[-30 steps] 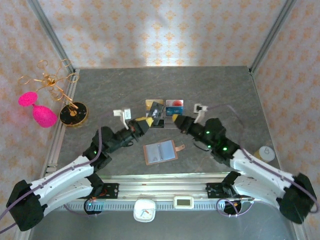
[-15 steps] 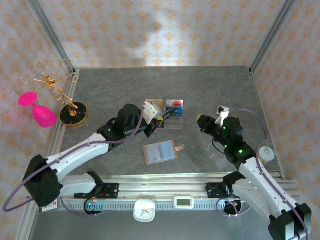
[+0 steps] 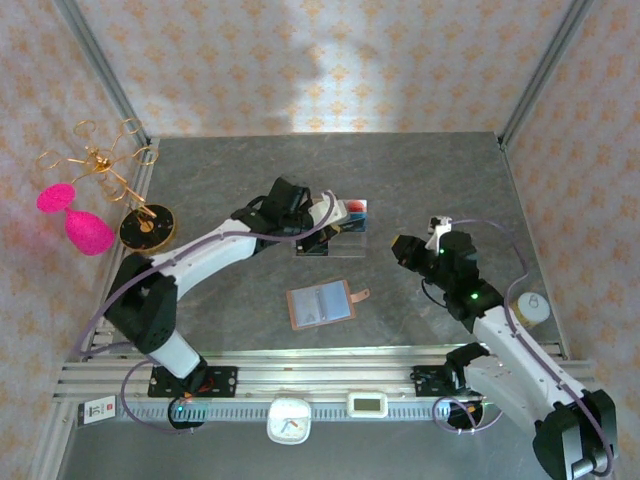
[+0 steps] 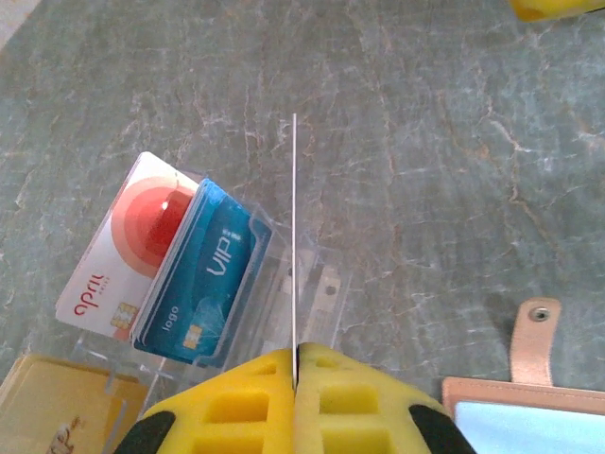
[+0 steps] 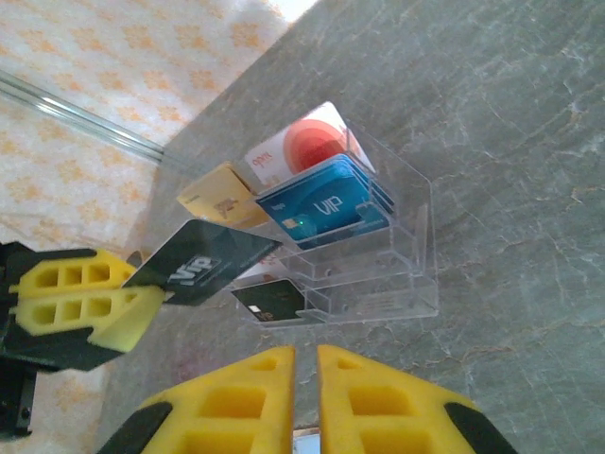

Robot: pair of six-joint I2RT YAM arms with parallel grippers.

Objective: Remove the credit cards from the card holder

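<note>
Since a moment ago left gripper (image 5: 142, 288) is swinging over the clear acrylic tiered stand (image 3: 335, 240), pinching a black plastic card (image 5: 213, 262), right gripper (image 5: 304, 378) retreating near-closed, tan leather card holder (image 3: 322, 303) lying open nearby; misaligned card risking jamming.

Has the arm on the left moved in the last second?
Yes. The left gripper, shut on a black card, has swung away from the card holder toward the clear stand at the back.

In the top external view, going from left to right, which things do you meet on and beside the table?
Pink ornaments → black and gold disc → card holder → right hand → white round object.
</note>
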